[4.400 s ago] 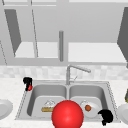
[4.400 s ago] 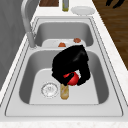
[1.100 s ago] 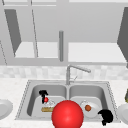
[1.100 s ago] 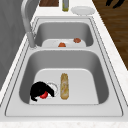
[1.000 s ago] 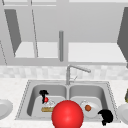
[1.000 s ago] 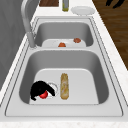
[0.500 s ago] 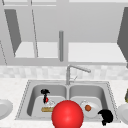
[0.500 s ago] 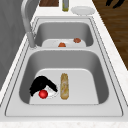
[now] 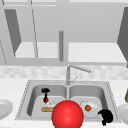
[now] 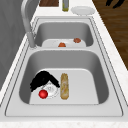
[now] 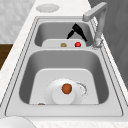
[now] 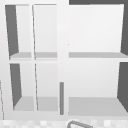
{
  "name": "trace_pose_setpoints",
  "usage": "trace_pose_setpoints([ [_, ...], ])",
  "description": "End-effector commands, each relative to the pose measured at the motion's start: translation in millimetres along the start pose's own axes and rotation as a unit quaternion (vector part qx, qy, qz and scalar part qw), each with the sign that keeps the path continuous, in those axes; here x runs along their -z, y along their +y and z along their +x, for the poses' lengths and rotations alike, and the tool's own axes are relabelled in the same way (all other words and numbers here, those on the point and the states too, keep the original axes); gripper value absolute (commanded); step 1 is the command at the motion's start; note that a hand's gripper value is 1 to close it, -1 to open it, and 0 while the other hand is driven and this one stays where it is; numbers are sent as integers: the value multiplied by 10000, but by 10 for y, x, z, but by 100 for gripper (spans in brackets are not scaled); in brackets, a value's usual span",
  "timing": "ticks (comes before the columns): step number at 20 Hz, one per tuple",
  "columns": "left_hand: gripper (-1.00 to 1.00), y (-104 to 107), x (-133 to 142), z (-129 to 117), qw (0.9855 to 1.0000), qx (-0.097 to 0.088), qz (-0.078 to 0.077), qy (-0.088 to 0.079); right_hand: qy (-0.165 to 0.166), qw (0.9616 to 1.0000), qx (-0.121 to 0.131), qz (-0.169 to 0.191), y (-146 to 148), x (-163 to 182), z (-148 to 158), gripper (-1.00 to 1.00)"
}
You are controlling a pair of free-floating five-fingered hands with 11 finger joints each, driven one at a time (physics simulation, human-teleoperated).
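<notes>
My left hand hangs low in the left basin with its fingers spread and pointing down. A small red ball lies on the basin floor just under the fingertips, beside the drain. In the left side view the hand arches over the drain, with the ball at its tips. The right side view shows the hand above the ball. A baguette lies in front of the drain. My right hand hovers idle over the sink's front right corner.
A big red sphere sits in front of the sink's middle. The right basin holds a white plate with a brown ball on it. The faucet stands behind the divider. White plates rest on the counter at both sides.
Since 4.4 s ago the left hand has dropped to the basin floor at the drain. In the last second it has lifted slightly, uncovering the small red ball. The right hand has not moved.
</notes>
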Motion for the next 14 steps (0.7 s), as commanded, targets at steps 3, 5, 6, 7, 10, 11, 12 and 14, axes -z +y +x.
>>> trace_pose_setpoints([
  [3,-100,-20,3,25,10000,-3,0,-4,0,10000,0,0,0,0,0,0],
  [5,-100,-81,0,74,10000,-11,-39,-55,0,10000,0,0,0,0,0,0],
  [6,-100,-114,83,128,9999,73,-94,57,0,10000,0,0,0,0,0,0],
  [7,-100,-122,97,158,9997,164,-131,78,0,10000,0,0,0,0,0,0],
  [10,-100,-179,156,329,9991,348,-197,117,0,10000,0,0,0,0,0,0],
  [11,-100,-172,199,374,9990,361,-221,138,0,10000,0,0,0,0,0,0],
  [12,-100,-169,234,415,9989,358,-241,158,0,10000,0,0,0,0,0,0],
  [14,-100,-167,296,525,9988,369,-260,212,0,10000,0,0,0,0,0,0],
])
